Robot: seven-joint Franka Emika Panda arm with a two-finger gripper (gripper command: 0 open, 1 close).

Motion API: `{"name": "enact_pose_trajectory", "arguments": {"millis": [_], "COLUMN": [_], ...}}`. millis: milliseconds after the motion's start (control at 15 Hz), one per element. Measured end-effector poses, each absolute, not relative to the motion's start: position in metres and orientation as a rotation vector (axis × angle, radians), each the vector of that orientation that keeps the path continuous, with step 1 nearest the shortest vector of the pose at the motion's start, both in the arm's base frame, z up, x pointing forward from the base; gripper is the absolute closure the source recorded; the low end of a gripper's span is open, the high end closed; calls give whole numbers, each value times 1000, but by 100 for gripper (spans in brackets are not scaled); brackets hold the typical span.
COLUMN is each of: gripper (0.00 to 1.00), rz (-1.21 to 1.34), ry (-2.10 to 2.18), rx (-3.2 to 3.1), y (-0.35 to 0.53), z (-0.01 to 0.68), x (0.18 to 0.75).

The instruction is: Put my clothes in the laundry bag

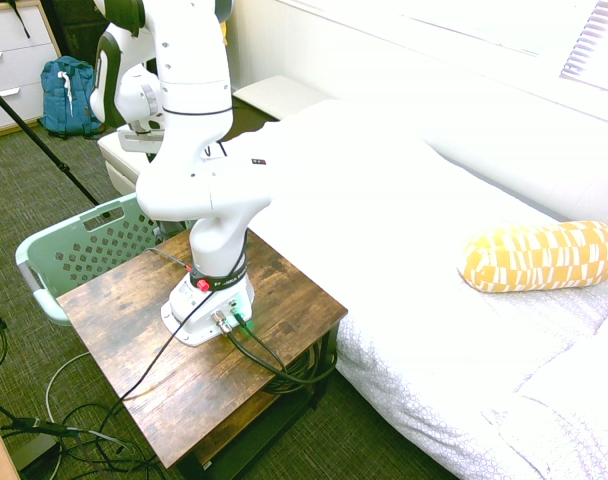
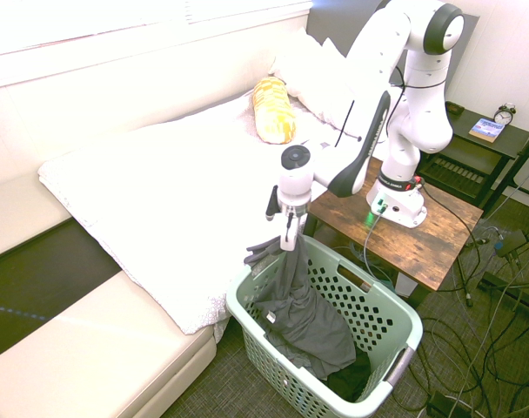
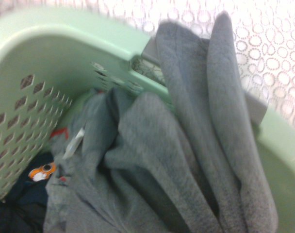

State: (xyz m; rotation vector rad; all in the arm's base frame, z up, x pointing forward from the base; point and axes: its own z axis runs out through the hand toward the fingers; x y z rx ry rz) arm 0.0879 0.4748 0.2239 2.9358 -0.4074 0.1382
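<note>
Low in the second exterior view, the gripper jaws grip the clothes, hanging mostly inside the laundry bag, release remaining.

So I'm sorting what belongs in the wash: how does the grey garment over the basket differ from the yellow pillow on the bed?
The grey garment is plain dark grey; the yellow pillow is yellow with a white pattern. The garment hangs limp from the gripper, draping into the laundry basket; the pillow lies on the white bed, apart from the arm. The garment is crumpled; the pillow keeps a firm cylinder shape. Both are soft fabric items.
</note>
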Motion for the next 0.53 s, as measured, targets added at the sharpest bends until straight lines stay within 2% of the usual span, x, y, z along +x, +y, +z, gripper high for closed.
{"name": "enact_pose_trajectory", "arguments": {"millis": [533], "gripper": [100], "rz": [261], "ry": [-205], "rx": [2887], "y": [459], "z": [208], "x": [54]}}
